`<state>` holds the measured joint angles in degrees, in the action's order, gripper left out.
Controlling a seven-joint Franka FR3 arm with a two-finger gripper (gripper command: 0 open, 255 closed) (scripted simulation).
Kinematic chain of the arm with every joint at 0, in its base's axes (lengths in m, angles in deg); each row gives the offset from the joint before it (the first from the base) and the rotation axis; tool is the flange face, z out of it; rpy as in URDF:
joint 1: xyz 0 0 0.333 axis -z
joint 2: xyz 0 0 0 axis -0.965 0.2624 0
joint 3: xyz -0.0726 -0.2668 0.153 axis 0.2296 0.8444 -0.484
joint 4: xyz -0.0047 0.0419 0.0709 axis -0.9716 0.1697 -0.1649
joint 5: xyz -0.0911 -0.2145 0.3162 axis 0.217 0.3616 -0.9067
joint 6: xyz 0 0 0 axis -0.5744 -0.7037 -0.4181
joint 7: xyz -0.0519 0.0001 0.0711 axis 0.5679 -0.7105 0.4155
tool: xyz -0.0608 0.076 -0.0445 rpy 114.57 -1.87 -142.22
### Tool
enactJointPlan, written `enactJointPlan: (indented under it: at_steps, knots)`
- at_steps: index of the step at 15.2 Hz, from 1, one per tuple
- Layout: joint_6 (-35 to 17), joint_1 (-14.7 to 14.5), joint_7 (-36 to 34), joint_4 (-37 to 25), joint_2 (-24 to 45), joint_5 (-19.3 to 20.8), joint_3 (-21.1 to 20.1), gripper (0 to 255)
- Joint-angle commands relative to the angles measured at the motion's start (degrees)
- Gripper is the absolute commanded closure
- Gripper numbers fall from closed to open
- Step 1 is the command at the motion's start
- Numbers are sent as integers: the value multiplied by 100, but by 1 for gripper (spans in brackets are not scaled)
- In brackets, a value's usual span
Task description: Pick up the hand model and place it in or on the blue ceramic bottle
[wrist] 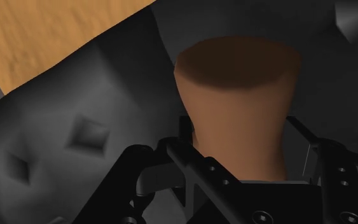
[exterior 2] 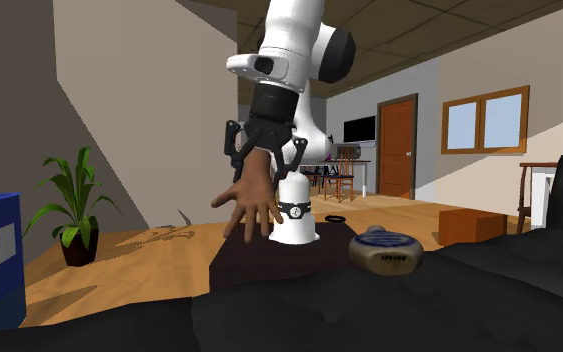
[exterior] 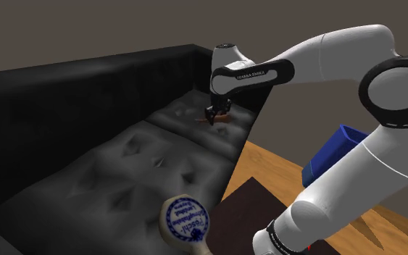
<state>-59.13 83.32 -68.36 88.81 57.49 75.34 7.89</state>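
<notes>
Our gripper (exterior 2: pixel 266 157) clamps hand (exterior 2: pixel 249 202) at wrist, long axis hanging down; bottle (exterior: pixel 184 219) lies well apart, toward shoulder view's bottom, on sofa (exterior: pixel 93 174).

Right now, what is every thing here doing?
Hand model, held by its wrist, fingers pointing down over the sofa.
Gripper, shut on the hand model.
Blue box, standing apart from the gripper, untouched.
Round blue-labelled bottle, lying on the sofa.
Brown door, shut.
</notes>
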Motion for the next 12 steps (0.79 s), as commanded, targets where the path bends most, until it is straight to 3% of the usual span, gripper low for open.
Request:
enactJointPlan:
  at_steps: [1,12]
  knots:
    - [16,-101,-185,297,-268,-45,-107,255]
    - [321,-826,-1261,1627,-1671,-637,-878,255]
